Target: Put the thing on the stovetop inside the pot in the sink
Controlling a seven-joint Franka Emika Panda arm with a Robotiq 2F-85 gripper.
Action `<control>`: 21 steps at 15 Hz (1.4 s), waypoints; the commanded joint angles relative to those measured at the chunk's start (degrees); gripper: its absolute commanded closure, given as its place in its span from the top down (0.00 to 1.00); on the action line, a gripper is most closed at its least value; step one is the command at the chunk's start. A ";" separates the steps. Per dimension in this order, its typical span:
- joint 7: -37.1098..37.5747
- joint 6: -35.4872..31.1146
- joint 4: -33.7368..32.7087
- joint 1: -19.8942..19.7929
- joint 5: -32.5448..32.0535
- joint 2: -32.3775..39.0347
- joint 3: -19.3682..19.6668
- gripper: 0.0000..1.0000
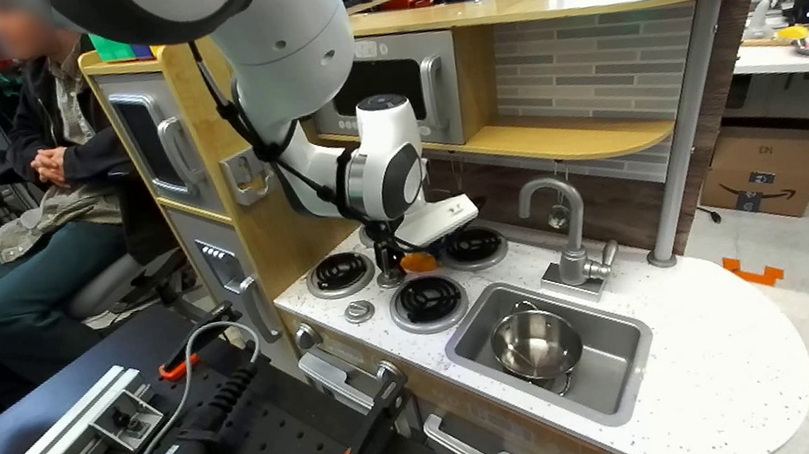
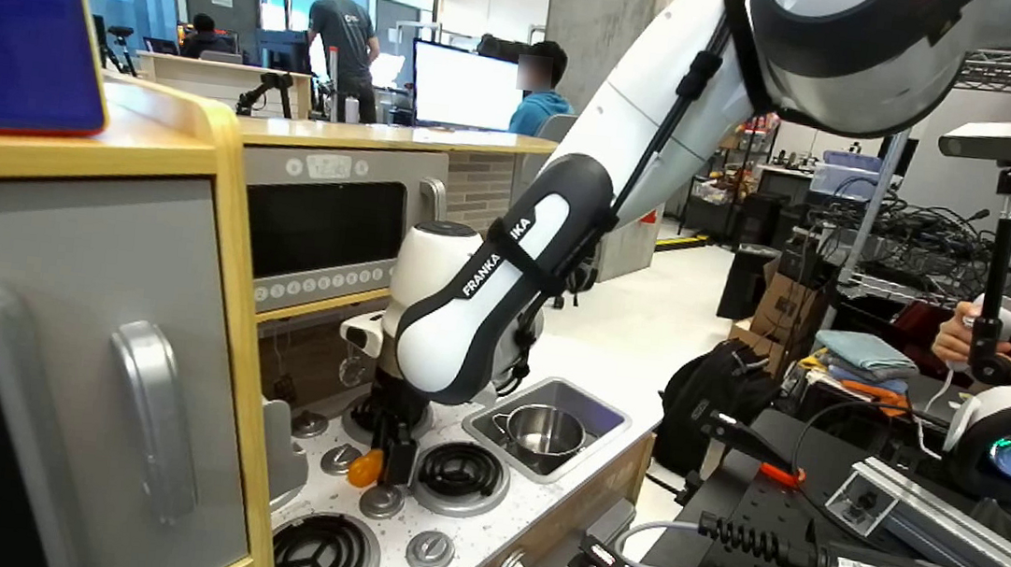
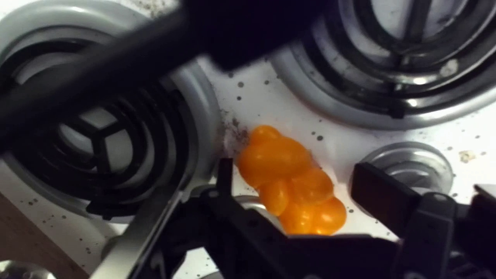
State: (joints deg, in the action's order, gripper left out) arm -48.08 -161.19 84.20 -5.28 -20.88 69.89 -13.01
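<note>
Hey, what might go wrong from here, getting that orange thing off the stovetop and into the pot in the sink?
Slipping: the orange thing is lumpy and glossy, and the open jaws stand either side of it, so it may squirm out as they close.
Snagging: in the wrist view a knob shows partly behind one jaw, so it could get bumped.
Missing: the pot fills only part of the sink, so an off-centre drop might land beside it.

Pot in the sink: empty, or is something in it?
Empty: an exterior view looks down into the pot and shows only bare, shiny steel inside.
</note>
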 commanded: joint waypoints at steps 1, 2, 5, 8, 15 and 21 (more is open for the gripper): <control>-4.28 6.91 -2.52 -2.33 4.25 1.68 -3.08 0.46; -4.80 8.17 -3.37 -2.51 5.18 1.77 -3.22 0.40; -5.91 11.83 -5.18 -2.83 7.78 2.04 -3.58 0.18; -6.02 11.29 -4.74 -3.11 7.92 1.63 -3.50 0.18; -7.19 0.56 8.79 -8.54 6.81 -6.04 -4.17 0.18; -7.19 -12.43 23.46 -19.80 7.04 -12.07 -7.08 0.18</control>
State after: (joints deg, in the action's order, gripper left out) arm -53.28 -168.30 97.83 -19.39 -15.27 63.06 -17.87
